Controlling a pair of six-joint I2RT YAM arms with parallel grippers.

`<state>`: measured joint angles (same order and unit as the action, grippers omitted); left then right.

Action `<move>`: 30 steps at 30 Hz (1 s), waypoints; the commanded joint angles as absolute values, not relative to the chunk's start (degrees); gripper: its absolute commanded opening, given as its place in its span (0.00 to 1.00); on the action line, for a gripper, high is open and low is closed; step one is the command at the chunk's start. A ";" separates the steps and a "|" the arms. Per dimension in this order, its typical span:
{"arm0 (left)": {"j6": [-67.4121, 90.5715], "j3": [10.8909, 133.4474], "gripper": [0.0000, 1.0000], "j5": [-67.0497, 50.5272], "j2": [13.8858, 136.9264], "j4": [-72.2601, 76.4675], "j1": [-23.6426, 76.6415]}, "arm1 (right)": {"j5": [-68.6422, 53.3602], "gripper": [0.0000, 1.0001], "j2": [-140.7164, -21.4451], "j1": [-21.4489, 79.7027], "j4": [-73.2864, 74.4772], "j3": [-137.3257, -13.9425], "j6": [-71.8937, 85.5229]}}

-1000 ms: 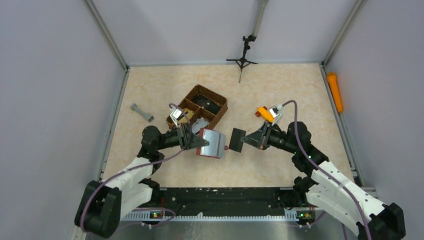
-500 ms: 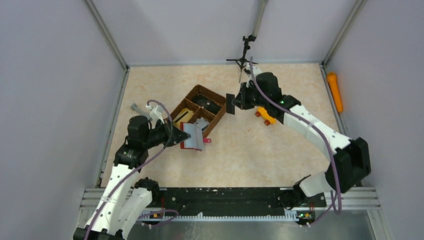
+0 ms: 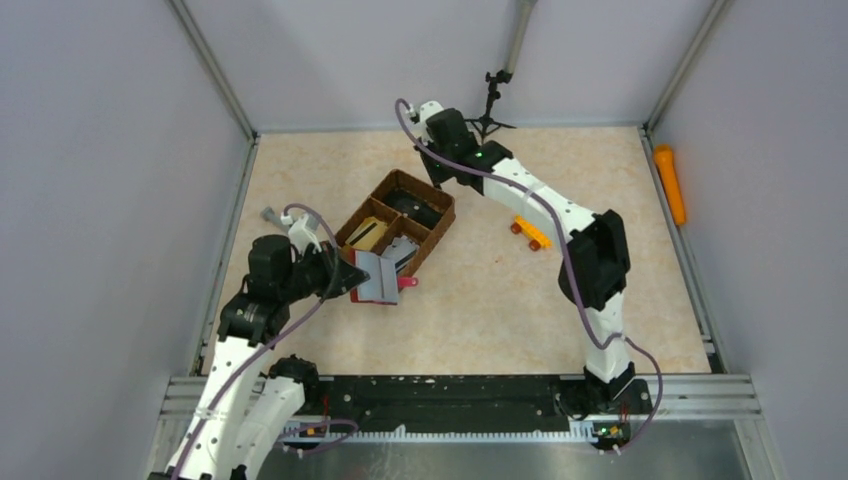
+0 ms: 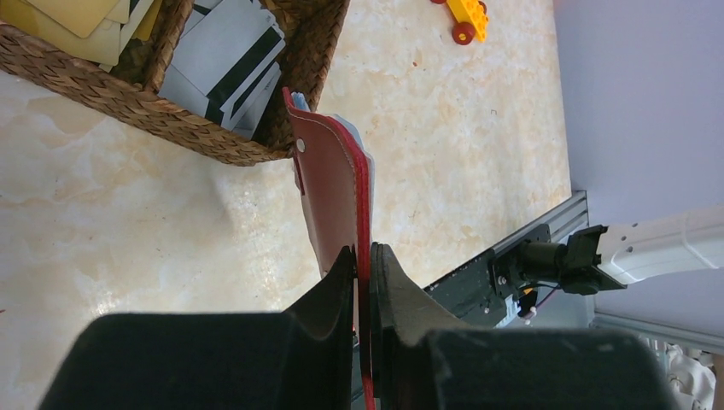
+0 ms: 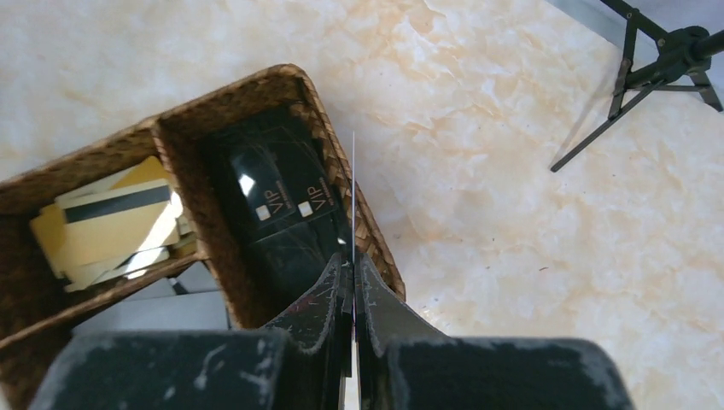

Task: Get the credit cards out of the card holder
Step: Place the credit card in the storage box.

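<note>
Over by the woven basket, both arms are hanging onto something.
Left gripper is pinching the red card holder just off the basket's near corner, with a pale card edge peeking out behind it. Right gripper is clamping one thin credit card edge-on above the far compartment's rim, where black cards are lying. Tan cards are filling the next compartment, grey striped cards the third. Bare table is stretching right of the basket toward a yellow toy.
</note>
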<state>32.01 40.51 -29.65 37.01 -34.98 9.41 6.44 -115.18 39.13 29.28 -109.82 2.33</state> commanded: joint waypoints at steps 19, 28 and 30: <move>31.57 42.70 0.00 -31.04 33.75 -36.44 8.96 | 20.25 0.04 -129.01 44.22 34.31 -122.83 -5.19; 31.62 42.68 0.00 -32.26 34.02 -36.74 8.96 | 6.28 0.46 -129.78 44.78 34.60 -127.68 -1.94; 31.64 42.51 0.00 -32.89 34.32 -36.60 8.96 | 4.46 0.50 -127.54 44.65 33.76 -125.55 -1.03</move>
<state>31.97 40.58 -30.76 34.61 -38.24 9.34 11.70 -131.52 44.47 35.33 -125.73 -2.94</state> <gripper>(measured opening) 0.108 0.477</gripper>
